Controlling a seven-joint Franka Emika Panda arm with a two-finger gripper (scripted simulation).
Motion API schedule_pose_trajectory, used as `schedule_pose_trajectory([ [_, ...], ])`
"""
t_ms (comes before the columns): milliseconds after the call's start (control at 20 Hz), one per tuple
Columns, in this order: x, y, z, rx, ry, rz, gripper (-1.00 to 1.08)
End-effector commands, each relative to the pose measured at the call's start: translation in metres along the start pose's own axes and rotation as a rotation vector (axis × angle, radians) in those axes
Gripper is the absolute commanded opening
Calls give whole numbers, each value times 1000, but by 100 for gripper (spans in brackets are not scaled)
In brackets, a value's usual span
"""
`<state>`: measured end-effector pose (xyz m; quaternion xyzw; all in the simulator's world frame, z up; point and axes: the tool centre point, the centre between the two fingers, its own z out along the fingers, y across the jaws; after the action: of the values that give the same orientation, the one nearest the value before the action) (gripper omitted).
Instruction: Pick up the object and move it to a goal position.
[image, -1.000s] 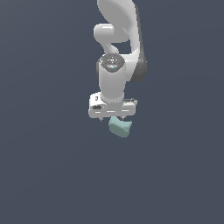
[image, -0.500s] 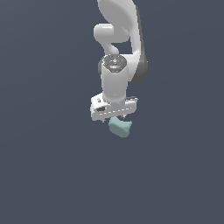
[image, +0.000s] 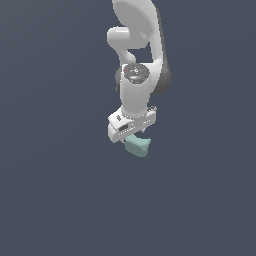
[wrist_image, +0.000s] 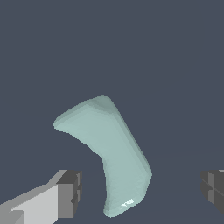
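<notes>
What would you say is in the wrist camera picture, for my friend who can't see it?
A pale teal-green block with a curved, boot-like shape lies on a plain dark grey-blue surface, between the two dark pads of the robot's open end effector. Neither pad touches the block.

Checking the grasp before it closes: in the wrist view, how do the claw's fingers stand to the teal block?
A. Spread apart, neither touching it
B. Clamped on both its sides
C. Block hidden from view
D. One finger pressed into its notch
A: in the wrist view the fingers sit wide apart with bare gaps to the teal block, so the claw is open.
</notes>
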<state>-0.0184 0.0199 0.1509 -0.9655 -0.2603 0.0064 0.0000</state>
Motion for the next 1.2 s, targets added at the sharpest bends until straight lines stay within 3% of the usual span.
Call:
schedule_pose_trajectory([
  [0,1,-4,1,-1,1,-75,100],
  [600,3,-19,7,-4,8,-396,100],
  [1150,4,-25,9,-6,11,-520,100],
])
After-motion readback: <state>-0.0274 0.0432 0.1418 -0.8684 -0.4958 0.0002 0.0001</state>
